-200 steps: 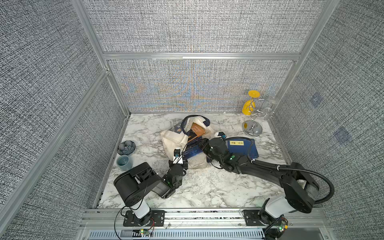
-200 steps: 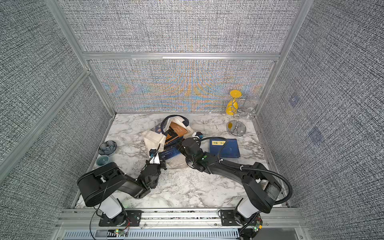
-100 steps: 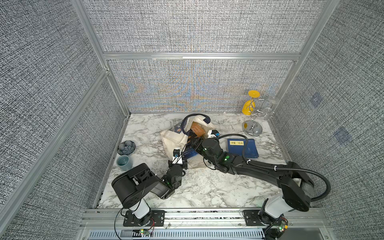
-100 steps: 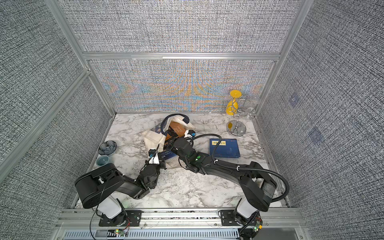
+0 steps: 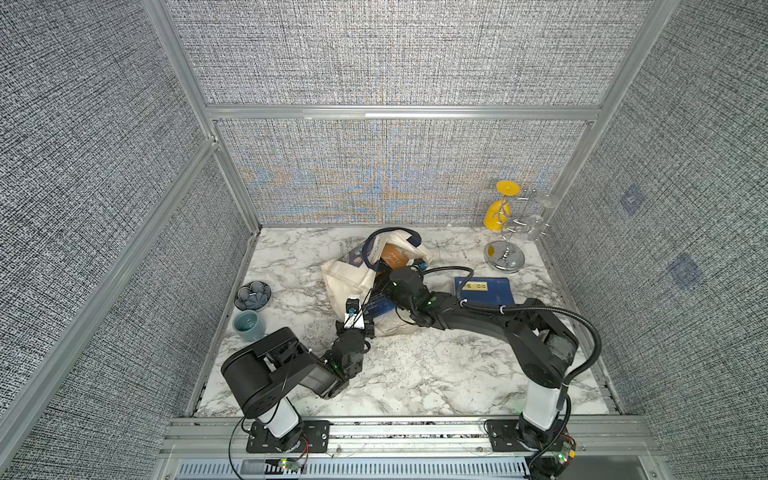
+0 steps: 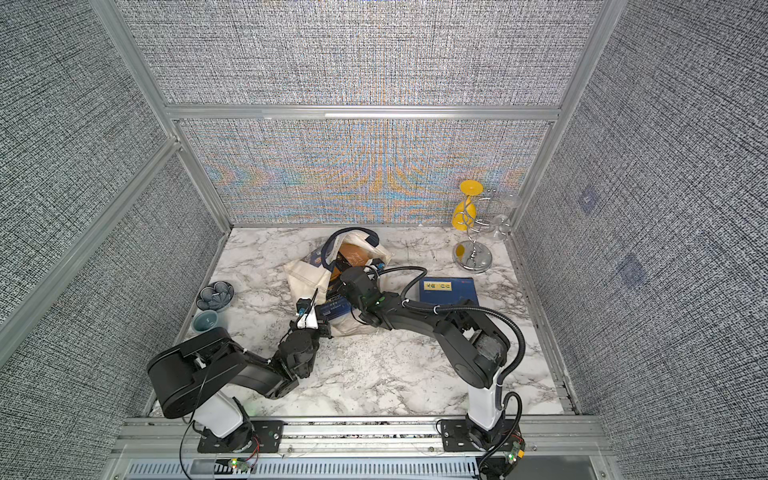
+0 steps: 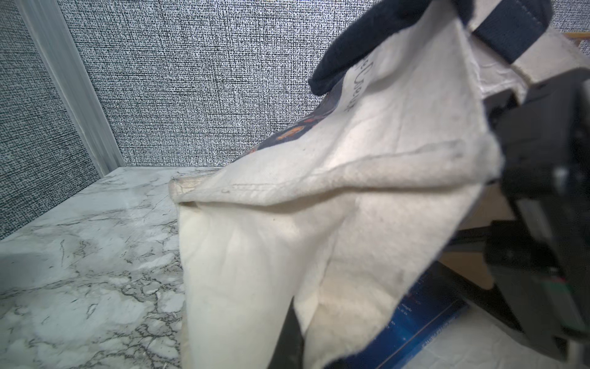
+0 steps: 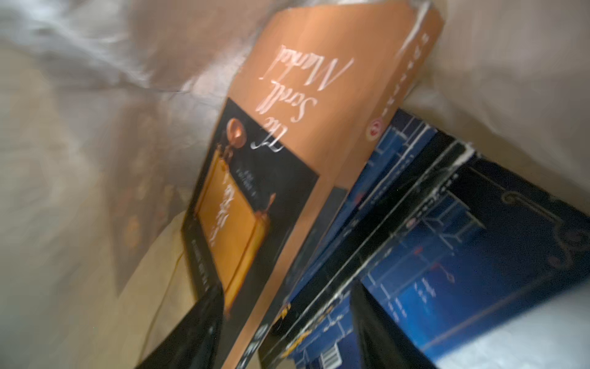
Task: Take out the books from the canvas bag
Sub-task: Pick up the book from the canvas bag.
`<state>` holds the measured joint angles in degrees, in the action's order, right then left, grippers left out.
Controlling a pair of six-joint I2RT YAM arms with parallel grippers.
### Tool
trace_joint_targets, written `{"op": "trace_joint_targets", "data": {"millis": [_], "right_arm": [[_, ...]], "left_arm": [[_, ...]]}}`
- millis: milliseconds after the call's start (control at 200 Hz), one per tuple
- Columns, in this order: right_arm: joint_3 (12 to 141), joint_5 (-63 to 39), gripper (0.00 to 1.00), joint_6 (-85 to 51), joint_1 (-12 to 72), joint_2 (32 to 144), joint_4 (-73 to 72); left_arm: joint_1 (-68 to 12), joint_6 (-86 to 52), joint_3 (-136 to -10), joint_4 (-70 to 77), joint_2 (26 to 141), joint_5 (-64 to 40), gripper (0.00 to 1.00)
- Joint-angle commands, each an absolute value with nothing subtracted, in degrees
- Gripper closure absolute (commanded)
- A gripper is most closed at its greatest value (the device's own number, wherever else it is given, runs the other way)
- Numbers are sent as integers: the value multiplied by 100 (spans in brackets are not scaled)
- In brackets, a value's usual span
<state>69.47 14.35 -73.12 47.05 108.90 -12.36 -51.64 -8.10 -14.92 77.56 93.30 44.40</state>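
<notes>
The cream canvas bag [image 5: 353, 278] [image 6: 307, 278] lies on its side mid-table, mouth toward the front right. My left gripper [image 5: 365, 327] [image 7: 297, 335] is shut on the bag's cloth edge [image 7: 319, 223] and holds the mouth up. My right gripper [image 5: 384, 291] [image 8: 284, 332] reaches into the mouth. Its fingers stand apart, astride an orange book [image 8: 319, 111] [image 5: 392, 257] and navy books [image 8: 463, 255]. One navy book [image 5: 380, 308] [image 6: 334, 309] pokes out of the bag. Another navy book with a yellow label [image 5: 484, 291] [image 6: 446, 289] lies flat on the table to the right.
A chrome glass rack [image 5: 505, 249] with a yellow glass stands at the back right. A flower-shaped dish [image 5: 252, 294] and a teal cup [image 5: 248, 325] sit by the left wall. The enclosure walls close in on three sides.
My right arm has pushed leftward, deeper into the bag's mouth, and its fingers have drawn closer together. The left gripper has kept its hold on the cloth.
</notes>
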Motion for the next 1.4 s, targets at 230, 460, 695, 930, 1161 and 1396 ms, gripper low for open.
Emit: {"op": "trace_joint_targets", "data": {"millis": [230, 460, 695, 930, 1161, 1396], "right_arm": [[7213, 1510, 57, -6908, 4570, 10990, -1384], [7418, 1384, 75, -6736, 4478, 11131, -1480], [7471, 1340, 77, -6420, 4447, 11130, -1891], [7506, 1220, 77, -6131, 4404, 11142, -2428], [7667, 997, 63, -6294, 4285, 11553, -2777], [7692, 1080, 71, -6454, 4280, 11665, -2734]], "left_arm": [[-5161, -821, -1534, 8005, 9378, 4351, 100], [-5171, -809, -1556, 7999, 9422, 4342, 100], [-5173, -782, -1556, 8003, 9404, 4342, 100], [-5168, -749, -1573, 8005, 9422, 4311, 100], [-5173, -558, -1608, 8000, 9324, 4186, 100], [-5175, -396, -1649, 8003, 9288, 3925, 100]]}}
